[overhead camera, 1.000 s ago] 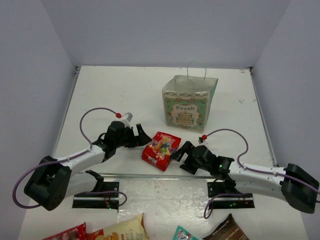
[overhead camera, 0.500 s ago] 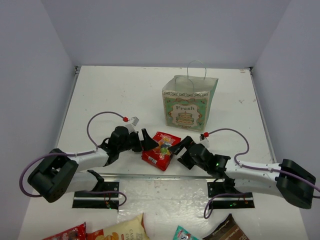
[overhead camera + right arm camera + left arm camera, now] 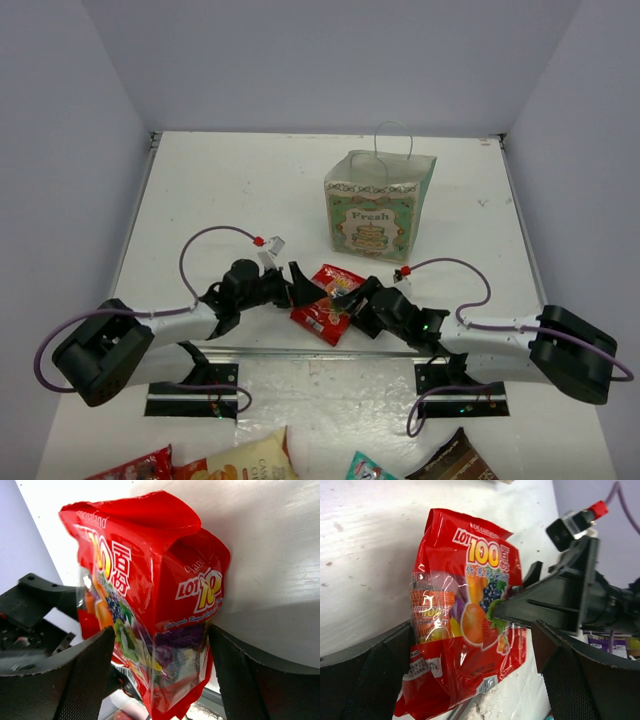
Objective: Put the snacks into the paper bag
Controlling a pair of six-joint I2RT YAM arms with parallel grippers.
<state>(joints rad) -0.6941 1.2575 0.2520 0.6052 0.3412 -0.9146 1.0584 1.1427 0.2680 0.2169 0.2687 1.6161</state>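
Note:
The red candy bag (image 3: 326,302) lies on the white table between my two grippers. My left gripper (image 3: 297,283) is open, its jaws astride the bag's left end; in the left wrist view the red candy bag (image 3: 465,615) fills the gap of the left gripper (image 3: 472,635). My right gripper (image 3: 352,297) is open at the bag's right end, and the right wrist view shows the red candy bag (image 3: 150,605) crumpled between the right gripper's (image 3: 160,635) wide jaws. The paper bag (image 3: 378,205) stands upright behind. The other snacks are not identifiable.
At the near edge lie a yellow-orange chip bag (image 3: 245,460), a red packet (image 3: 135,468), a teal packet (image 3: 370,467) and a dark brown pouch (image 3: 455,460). Grey walls enclose the table on three sides.
Both grippers have moved inward from either side and now bracket the red candy bag. The bag has been nudged and tilted slightly.

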